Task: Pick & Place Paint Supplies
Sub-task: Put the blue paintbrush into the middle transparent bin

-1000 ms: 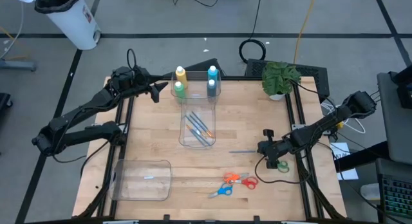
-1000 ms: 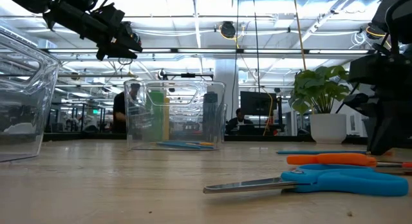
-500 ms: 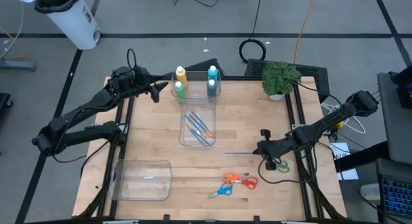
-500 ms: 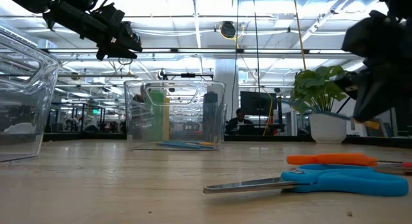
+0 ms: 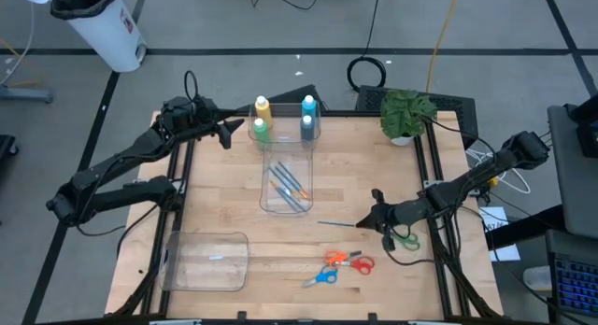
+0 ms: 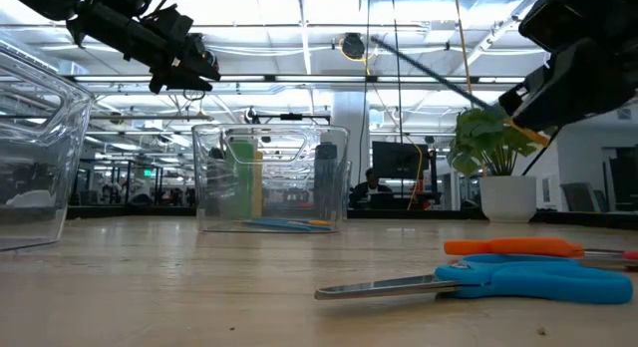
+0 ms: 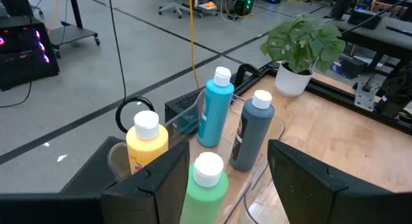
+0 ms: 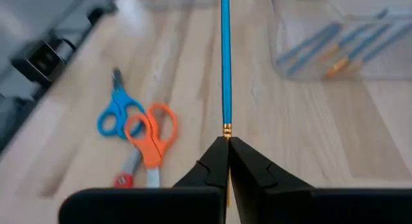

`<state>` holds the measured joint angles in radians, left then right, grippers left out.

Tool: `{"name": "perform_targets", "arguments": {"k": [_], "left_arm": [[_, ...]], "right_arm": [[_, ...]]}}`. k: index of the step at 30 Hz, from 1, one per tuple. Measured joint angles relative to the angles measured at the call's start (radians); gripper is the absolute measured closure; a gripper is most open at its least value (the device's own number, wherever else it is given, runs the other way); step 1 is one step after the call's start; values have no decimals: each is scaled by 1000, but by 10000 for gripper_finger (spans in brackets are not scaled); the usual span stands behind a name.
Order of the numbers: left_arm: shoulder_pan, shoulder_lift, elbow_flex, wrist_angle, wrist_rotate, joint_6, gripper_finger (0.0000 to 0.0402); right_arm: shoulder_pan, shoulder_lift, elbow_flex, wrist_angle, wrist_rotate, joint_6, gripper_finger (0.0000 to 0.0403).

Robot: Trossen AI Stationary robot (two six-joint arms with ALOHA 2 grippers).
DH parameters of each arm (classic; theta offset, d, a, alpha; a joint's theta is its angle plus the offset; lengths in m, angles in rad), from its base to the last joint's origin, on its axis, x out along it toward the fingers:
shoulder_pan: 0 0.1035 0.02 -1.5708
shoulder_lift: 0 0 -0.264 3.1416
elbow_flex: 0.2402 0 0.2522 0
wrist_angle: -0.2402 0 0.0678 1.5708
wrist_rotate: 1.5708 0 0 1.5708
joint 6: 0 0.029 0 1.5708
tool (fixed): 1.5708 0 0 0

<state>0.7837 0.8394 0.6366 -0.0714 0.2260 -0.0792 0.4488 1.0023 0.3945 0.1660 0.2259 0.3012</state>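
The jaws of the right gripper (image 5: 376, 219) pinch one end of a thin blue brush (image 5: 338, 224), lifted right of centre; light, stiff, liable to pivot. The left gripper (image 5: 239, 129), upper left, hangs parted, empty.

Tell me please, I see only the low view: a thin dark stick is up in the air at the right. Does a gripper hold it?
Observer: Yes. The right gripper is shut on a blue-handled brush.
Operator: Is it over the container already?
Observer: Not yet. In the high view the brush is to the right of the clear container.
Operator: And the left gripper?
Observer: It is open, near the four paint bottles.
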Motion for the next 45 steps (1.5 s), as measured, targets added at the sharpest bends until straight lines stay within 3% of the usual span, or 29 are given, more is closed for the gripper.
{"name": "perform_targets", "arguments": {"k": [8,13,25,30,45], "left_arm": [[0,0,0,0,0,0,188],[0,0,0,0,0,0,188],[0,0,0,0,0,0,188],[0,0,0,0,0,0,188],[0,0,0,0,0,0,188]], "right_arm": [[-5,2,-89,299,-48,-28,402],[-5,2,-101,367,-83,-33,402],[-4,7,-101,629,-446,-93,402],[-4,7,-100,704,-544,-149,403],[-4,100,-100,832,-544,-187,403]]}}
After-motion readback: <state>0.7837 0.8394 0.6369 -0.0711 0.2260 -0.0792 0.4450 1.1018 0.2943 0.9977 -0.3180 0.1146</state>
